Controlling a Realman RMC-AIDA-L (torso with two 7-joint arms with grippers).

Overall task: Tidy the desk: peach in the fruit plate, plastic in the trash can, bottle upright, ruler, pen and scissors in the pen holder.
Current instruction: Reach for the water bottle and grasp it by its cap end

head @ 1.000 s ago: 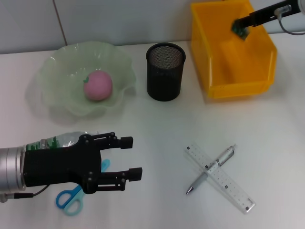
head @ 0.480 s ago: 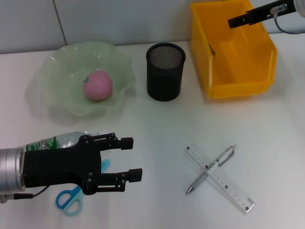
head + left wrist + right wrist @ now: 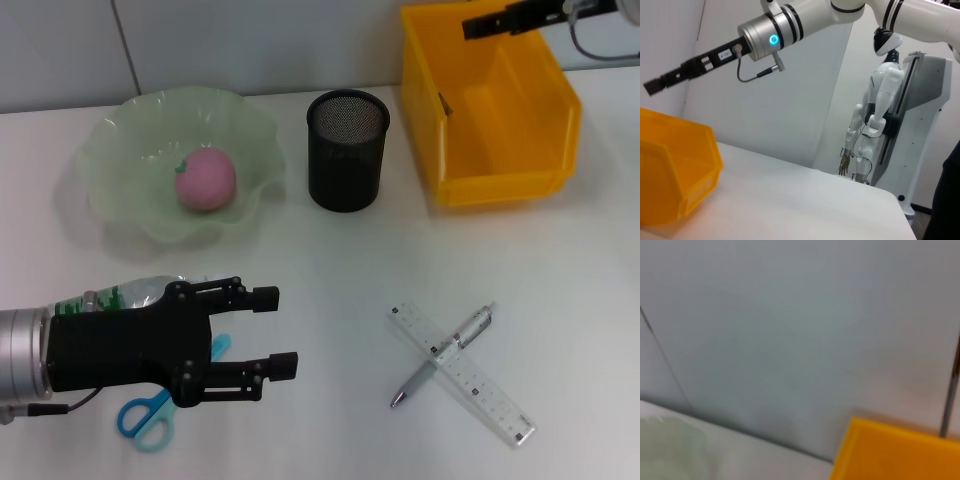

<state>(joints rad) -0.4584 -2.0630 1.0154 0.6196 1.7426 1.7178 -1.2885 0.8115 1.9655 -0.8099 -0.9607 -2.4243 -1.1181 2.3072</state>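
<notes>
The pink peach [image 3: 206, 180] lies in the green fruit plate [image 3: 120, 215]. My right gripper [image 3: 482, 24] hangs above the far rim of the yellow trash can [image 3: 552, 185], open and holding nothing. A small dark scrap [image 3: 443, 104], probably the plastic, rests against the can's inner wall. The bottle [image 3: 128, 293] lies on its side, mostly hidden under my left gripper [image 3: 272, 332], which is open above the table. Blue scissors [image 3: 148, 416] peek out below that arm. A silver pen [image 3: 470, 328] lies crossed over the clear ruler [image 3: 492, 397]. The black mesh pen holder [image 3: 347, 150] stands upright.
The left wrist view shows the right gripper [image 3: 655, 85] over the yellow trash can [image 3: 680, 165], with another robot standing beyond the table. A tiled wall runs behind the desk. Bare white tabletop lies between the pen holder and the ruler.
My right gripper let go of the green plastic piece over the trash can, then rose and drew back toward the far rim. The left arm has not moved.
</notes>
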